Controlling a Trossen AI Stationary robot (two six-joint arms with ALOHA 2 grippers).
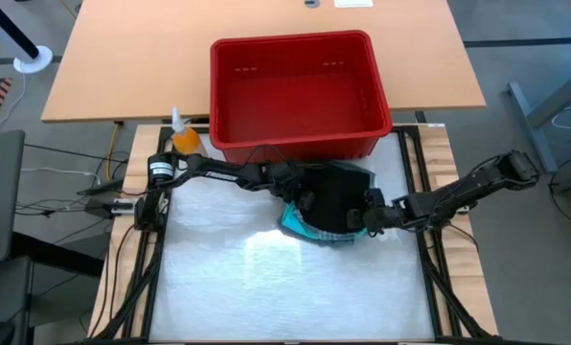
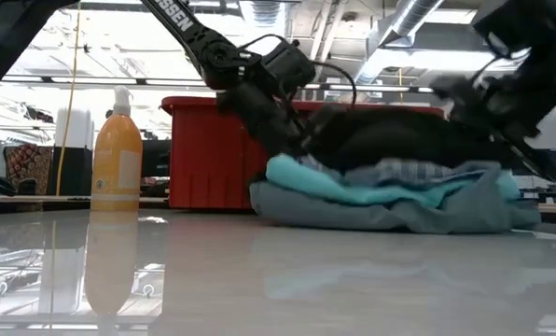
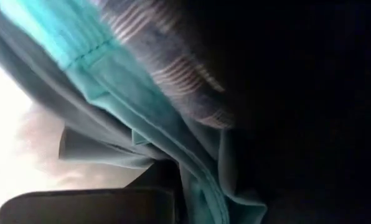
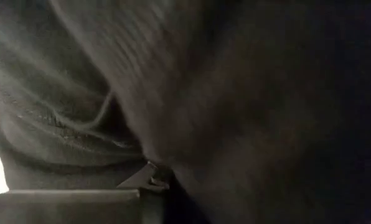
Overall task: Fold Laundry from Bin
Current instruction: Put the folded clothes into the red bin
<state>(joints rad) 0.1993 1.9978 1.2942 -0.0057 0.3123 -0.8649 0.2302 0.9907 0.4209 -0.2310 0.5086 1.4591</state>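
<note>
Lying in a low heap on the pale, glossy counter [image 1: 266, 287], the soft laundry pile [image 2: 390, 201] sits just in front of the red rectangular plastic bin with slotted sides and a thick rim [image 1: 295, 96], which holds no garment that the high view can show. From the low view the heap is layered: a grey-green garment [image 2: 446, 217] at the bottom, a bright turquoise garment [image 2: 325, 180] over it, a blue-grey striped shirt [image 2: 409, 171] above that, and a large black garment [image 2: 390, 138] on top. The left claw [image 1: 300, 196] reaches in from the left and is pressed into the left side of the heap; its wrist view is filled with turquoise, grey-green and striped cloth close against one dark finger [image 3: 86, 208], and it is pinching cloth. The right claw [image 1: 372, 218] comes from the right and is buried at the heap's right edge; its wrist view shows only dim folds of cloth, and it is likewise pinching cloth. An orange plastic pump bottle [image 2: 117, 154] stands upright on the counter, left of the bin and well apart from the heap.
</note>
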